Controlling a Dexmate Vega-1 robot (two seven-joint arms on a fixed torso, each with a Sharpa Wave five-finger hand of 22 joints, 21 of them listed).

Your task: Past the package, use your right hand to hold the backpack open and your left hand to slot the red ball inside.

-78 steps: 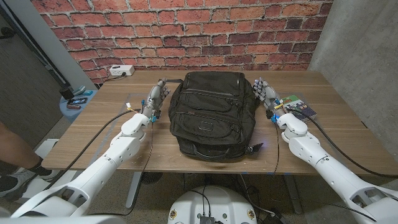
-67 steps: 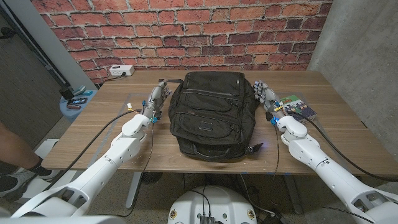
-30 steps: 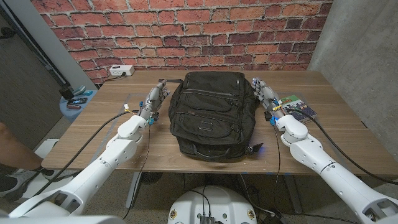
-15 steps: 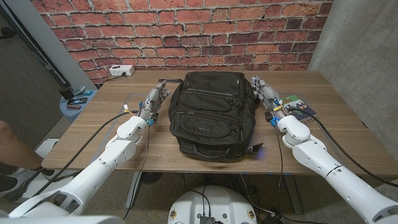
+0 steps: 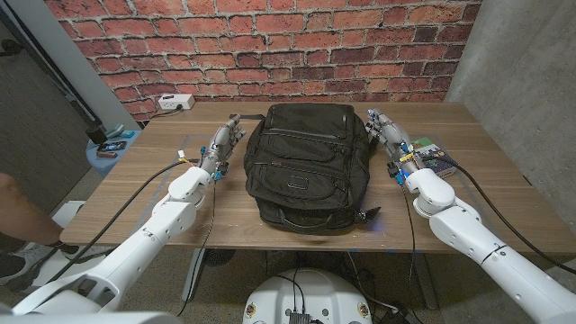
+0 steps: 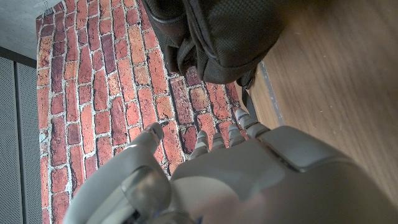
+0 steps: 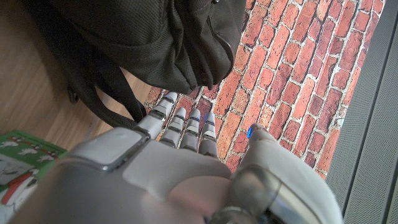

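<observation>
Beside the soft black backpack [image 5: 309,166], left hand [image 5: 222,144] and right hand [image 5: 388,135], fingers extended, empty.

Both arms are reaching forward from the bottom corners. The left hand [image 5: 222,144] is sitting with fingers extended and holding nothing, and the right hand [image 5: 389,133] is doing the same, fingers stretched forward and slightly apart, nothing in its grasp.
</observation>
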